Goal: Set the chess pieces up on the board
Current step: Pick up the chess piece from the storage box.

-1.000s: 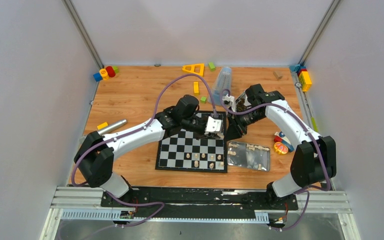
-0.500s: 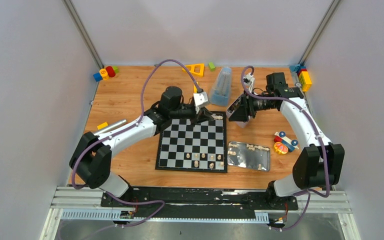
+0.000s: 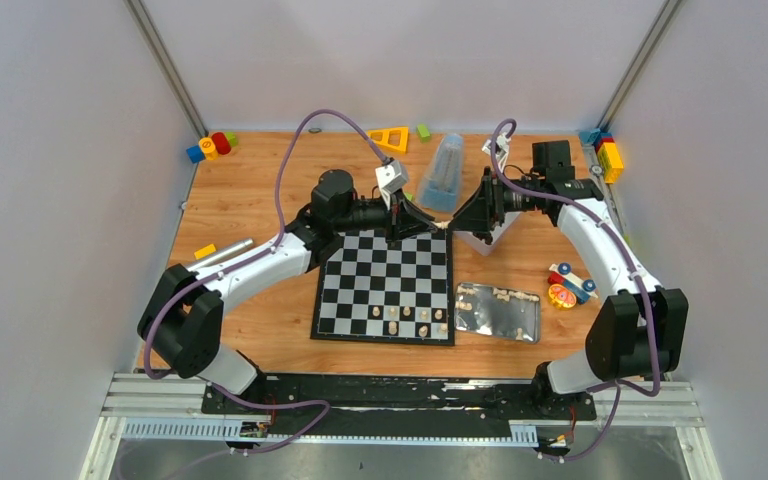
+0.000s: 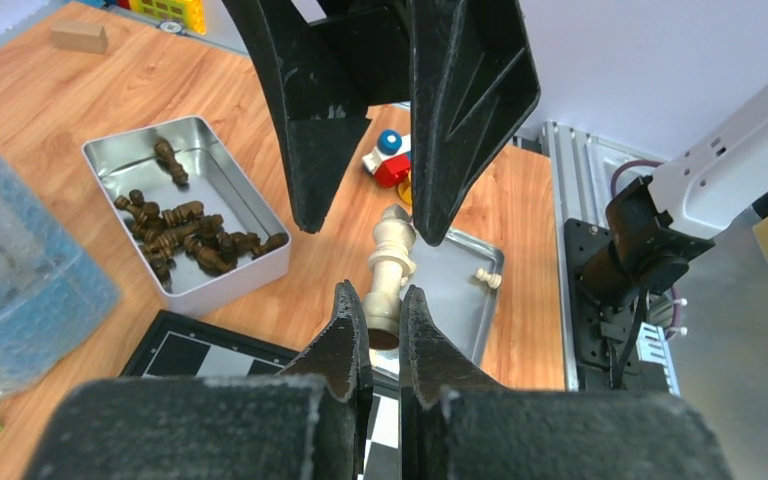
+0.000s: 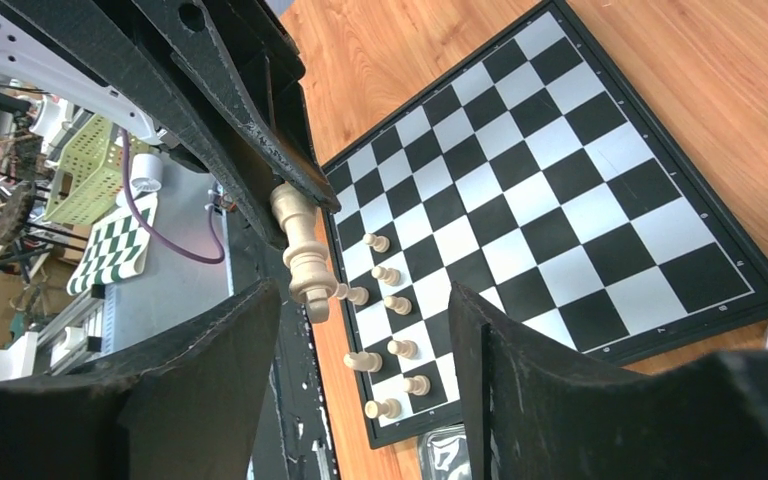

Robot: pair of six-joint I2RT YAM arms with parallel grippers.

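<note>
We see the left pincer (image 4: 372,300) clamped on the base of 1 cream chessman (image 4: 390,265), a tall piece held in the air and tilted toward the right arm. The right pincer (image 4: 365,230) faces it with its jaws apart, and the head of the piece sits between its 2 fingers (image 5: 230,340). It lies close to 1 of them, and we cannot tell whether it touches.

From the top camera, both pincers meet above the far right corner of the board (image 3: 360,290), which lies flat on the table (image 3: 250,180). Several other cream chessmen (image 3: 407,313) stand in the board's 2 nearest rows, toward its right side.

An open tin (image 4: 110,155) of dark chessmen (image 4: 190,240) sits on the table beyond the board's far right corner. A flat tin tray (image 3: 520,325) lies just right of the board, with a few cream pieces in it.
</note>
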